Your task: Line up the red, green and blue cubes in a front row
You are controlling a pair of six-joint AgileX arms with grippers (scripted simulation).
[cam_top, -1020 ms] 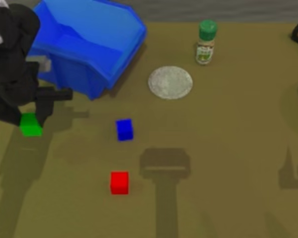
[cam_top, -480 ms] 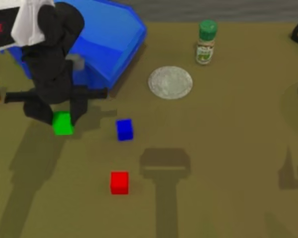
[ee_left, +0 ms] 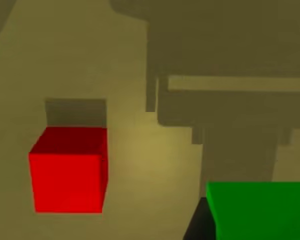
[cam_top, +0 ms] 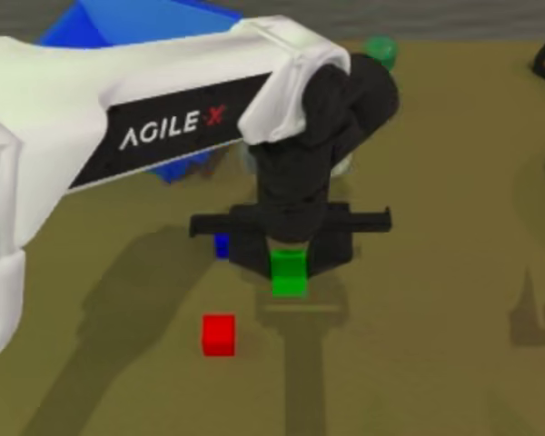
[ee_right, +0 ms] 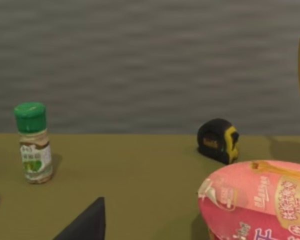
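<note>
The small bright green cube (cam_top: pixel 288 273) was held clamped in the left gripper (cam_top: pixel 289 265) at frame centre, up and right of the small bright red cube (cam_top: pixel 219 334) (near, apart).

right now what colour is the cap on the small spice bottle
Green. The small spice bottle's cap shows best in the right wrist view, above a pale label with green print.

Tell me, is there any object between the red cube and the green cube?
No. In the left wrist view only bare, shadowed table lies between the red cube and the green cube, which the left end effector holds.
</note>
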